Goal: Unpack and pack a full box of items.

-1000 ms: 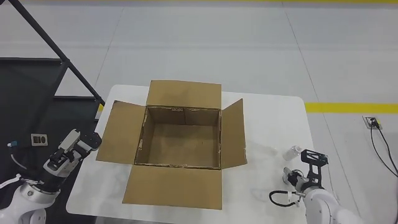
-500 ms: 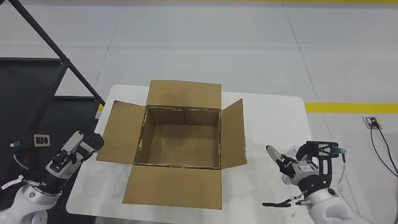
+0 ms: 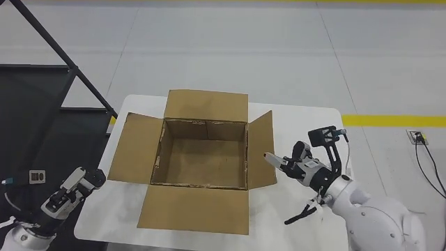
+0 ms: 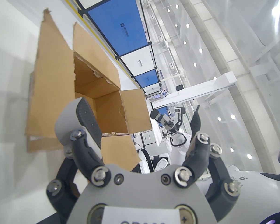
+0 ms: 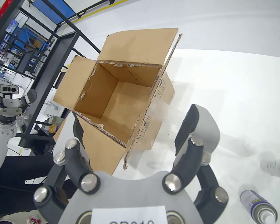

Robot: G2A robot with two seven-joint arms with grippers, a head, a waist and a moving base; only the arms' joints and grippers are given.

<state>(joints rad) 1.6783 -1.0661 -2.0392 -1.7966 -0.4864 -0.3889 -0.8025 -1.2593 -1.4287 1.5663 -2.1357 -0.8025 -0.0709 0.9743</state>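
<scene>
An open cardboard box (image 3: 202,160) stands in the middle of the white table (image 3: 306,122), all flaps folded out and its inside bare. My right gripper (image 3: 286,157) hovers open just off the box's right flap, with nothing between its fingers. In the right wrist view the gripper (image 5: 135,127) looks down into the box (image 5: 121,89). Beside it on the table lie a white bottle (image 5: 274,166) and a spray can (image 5: 256,204). My left gripper (image 3: 89,178) is open and empty off the table's front left corner, and in its own view (image 4: 140,120) it faces the box (image 4: 93,87).
A black metal frame (image 3: 63,63) slants past the table's left side. The table's right part around my right arm is white surface, bare but for the bottle and the spray can. The floor beyond has yellow lines (image 3: 390,120).
My right arm has risen from the table's front right corner and swung left up to the box's right flap. My left arm has drawn back toward the front left, away from the box.
</scene>
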